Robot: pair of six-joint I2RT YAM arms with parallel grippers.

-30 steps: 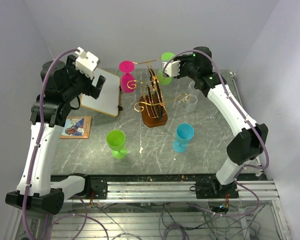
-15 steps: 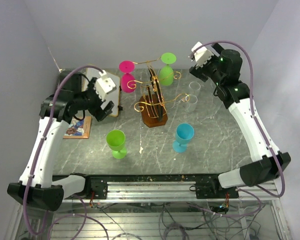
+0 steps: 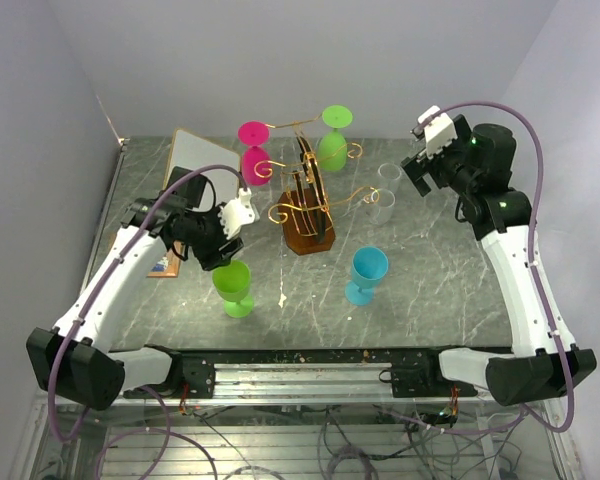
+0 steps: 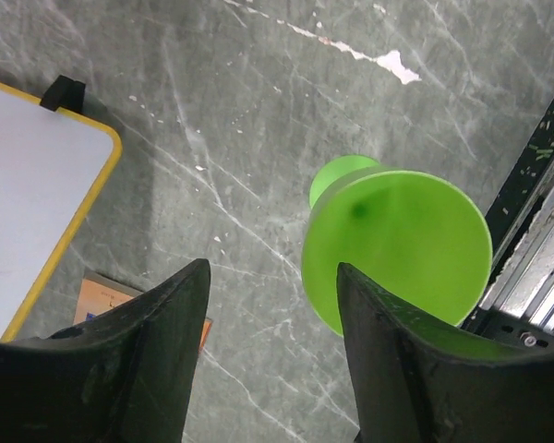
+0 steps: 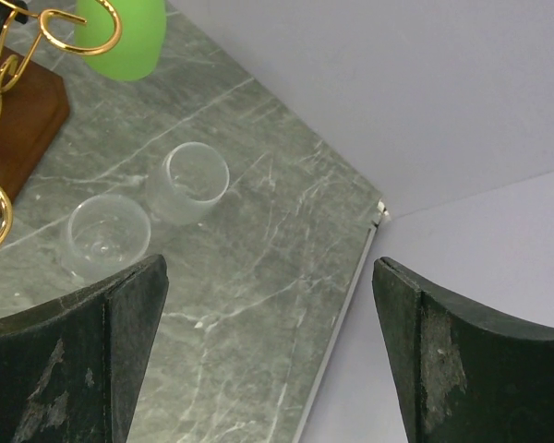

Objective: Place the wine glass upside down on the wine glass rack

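The green wine glass [image 4: 397, 249] stands upright on the table [image 3: 430, 290]. Its bowl is just past the tip of the finger on the right of the left wrist view, with its near rim reaching into the gap. The left gripper [image 4: 272, 272] has its jaws apart, with the glass's near rim between them, and they hold nothing.

The rack [image 3: 305, 205] stands at mid-table between the two grippers, apart from both. A pink glass [image 3: 253, 150] and a second green glass [image 3: 332, 140] hang from its arms with their feet up.

On the far side of the left jaws from the wine glass lie a whiteboard [image 4: 28, 203] and, closer in, a picture card [image 4: 102, 295].

The right gripper [image 5: 270, 268] hangs raised, its jaws wide and empty. Ahead of its gap, down on the table, sit two clear cups [image 5: 189, 180]. The rack's brown base lies beyond the finger on the left of that wrist view.

A blue glass [image 3: 365, 275] stands upright, well clear of both pairs of jaws.
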